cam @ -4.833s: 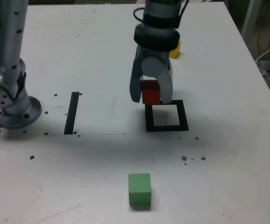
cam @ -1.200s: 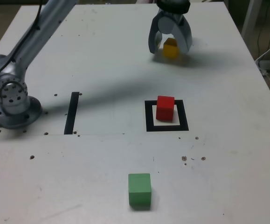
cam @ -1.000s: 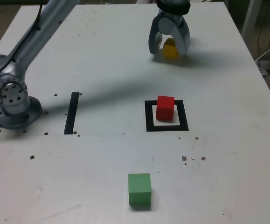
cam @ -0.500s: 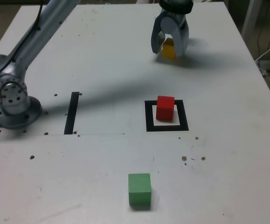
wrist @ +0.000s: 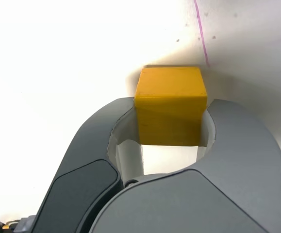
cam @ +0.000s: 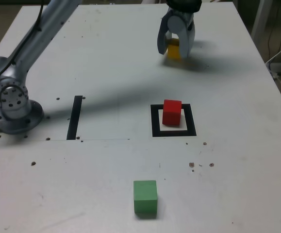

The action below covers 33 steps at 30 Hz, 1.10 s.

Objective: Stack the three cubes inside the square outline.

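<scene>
My gripper (cam: 174, 50) is at the far side of the table, shut on the yellow cube (cam: 173, 49). In the wrist view the yellow cube (wrist: 170, 105) sits squeezed between both grey fingers (wrist: 237, 145), resting on the white table. The red cube (cam: 172, 112) stands inside the black square outline (cam: 173, 131) at mid-table, well nearer the camera than the gripper. The green cube (cam: 145, 197) lies alone near the front edge in the exterior view.
The arm's base (cam: 11, 104) stands at the exterior view's left. A narrow black strip (cam: 74, 118) is marked between the base and the square outline. Small dark specks dot the table. Cables hang off the table at the exterior view's right.
The fingers have drawn together around the yellow cube, from wide apart to pressed against its sides. Earlier still the red cube was set into the outline.
</scene>
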{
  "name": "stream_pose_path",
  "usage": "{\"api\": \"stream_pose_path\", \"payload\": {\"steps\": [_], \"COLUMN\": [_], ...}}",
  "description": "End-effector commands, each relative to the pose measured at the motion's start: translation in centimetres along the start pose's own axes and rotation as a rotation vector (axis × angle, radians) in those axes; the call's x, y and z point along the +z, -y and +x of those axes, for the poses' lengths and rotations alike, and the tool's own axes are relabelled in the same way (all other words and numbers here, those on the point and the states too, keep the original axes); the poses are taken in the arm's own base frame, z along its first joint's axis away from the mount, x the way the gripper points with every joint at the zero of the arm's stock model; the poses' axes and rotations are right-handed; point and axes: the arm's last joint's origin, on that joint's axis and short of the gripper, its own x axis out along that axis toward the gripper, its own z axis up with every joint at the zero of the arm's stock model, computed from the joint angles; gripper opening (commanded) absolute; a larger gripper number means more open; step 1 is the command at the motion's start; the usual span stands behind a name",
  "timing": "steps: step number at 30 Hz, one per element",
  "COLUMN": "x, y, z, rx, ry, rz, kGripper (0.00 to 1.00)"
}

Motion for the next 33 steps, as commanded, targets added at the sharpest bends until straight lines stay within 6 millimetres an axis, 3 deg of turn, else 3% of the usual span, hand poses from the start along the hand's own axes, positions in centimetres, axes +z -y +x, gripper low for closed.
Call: {"api": "stream_pose_path", "payload": {"steps": [1,11,22,33], "x": [-0.4,-1.1,-1.4,-0.4], "y": [0.9,5.3,13.5,21.0], "z": [-0.9,-4.1,-7.4,-7.3], "rx": [-0.005,-0.006,-0.01,-0.027], "ry": [-0.005,0.023,0.06,0.07], "rz": [-0.008,-0.095,-0.196,-0.206], "kGripper": [0.29,0.29,0.29,0.29]}}
